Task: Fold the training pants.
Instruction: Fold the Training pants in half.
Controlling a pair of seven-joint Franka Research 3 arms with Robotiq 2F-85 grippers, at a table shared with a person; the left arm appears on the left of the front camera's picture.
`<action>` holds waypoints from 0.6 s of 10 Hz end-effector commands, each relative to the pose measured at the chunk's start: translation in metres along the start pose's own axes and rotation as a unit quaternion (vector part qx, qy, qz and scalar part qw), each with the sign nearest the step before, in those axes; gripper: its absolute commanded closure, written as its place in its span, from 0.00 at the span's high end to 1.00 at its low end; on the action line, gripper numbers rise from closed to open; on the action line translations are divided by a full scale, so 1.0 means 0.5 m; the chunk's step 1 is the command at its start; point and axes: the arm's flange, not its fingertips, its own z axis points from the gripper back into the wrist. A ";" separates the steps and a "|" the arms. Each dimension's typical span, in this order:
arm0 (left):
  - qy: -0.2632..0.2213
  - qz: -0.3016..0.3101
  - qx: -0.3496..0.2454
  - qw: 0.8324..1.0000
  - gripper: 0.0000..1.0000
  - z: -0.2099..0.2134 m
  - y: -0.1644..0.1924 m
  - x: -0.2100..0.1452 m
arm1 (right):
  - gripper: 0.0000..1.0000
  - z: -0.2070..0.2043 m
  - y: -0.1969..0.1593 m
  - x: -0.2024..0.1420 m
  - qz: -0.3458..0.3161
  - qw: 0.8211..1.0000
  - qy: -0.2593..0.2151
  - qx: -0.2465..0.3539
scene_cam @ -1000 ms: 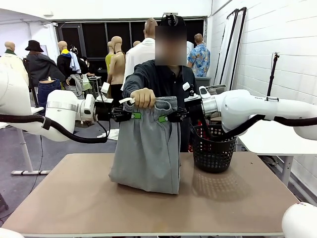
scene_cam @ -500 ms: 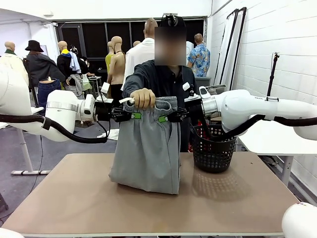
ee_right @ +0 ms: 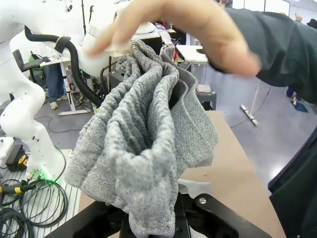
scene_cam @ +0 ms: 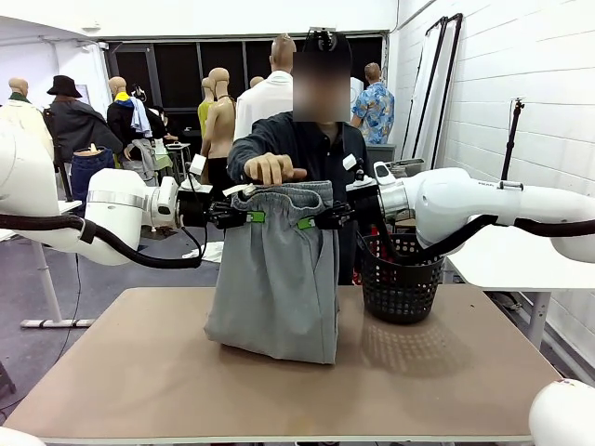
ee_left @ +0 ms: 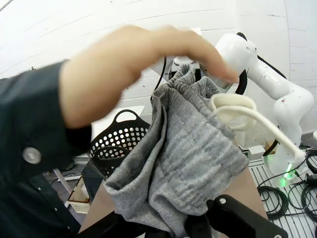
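Grey jersey training pants (scene_cam: 276, 279) hang lengthwise between 2 clenched grippers, left gripper (scene_cam: 253, 216) and right gripper (scene_cam: 304, 222), gripping the waistband's opposite ends; hem on brown surface (scene_cam: 139, 372).

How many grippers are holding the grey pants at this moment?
2. The left gripper is shut on the waistband of the training pants at its left end, and the right gripper is shut on its right end.

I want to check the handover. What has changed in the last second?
The person's hand let go of the waistband of the training pants and opened, lifting just above it. The left gripper and right gripper stayed clamped on the waistband, the pants hanging to the table.
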 end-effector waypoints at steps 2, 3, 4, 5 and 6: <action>-0.004 0.000 -0.005 1.000 0.00 0.003 -0.002 0.002 | 0.00 -0.003 0.004 0.004 0.003 1.000 -0.005 0.002; -0.004 0.000 -0.005 1.000 0.00 0.003 -0.002 0.002 | 0.00 -0.003 0.004 0.004 0.003 1.000 -0.005 0.002; -0.004 0.000 -0.005 1.000 0.00 0.003 -0.002 0.002 | 0.00 -0.003 0.004 0.004 0.003 1.000 -0.005 0.002; -0.004 0.000 -0.005 1.000 0.00 0.003 -0.002 0.002 | 0.00 -0.003 0.004 0.004 0.003 1.000 -0.005 0.002; -0.004 0.000 -0.005 1.000 0.00 0.003 -0.002 0.002 | 0.00 -0.003 0.004 0.004 0.003 1.000 -0.005 0.002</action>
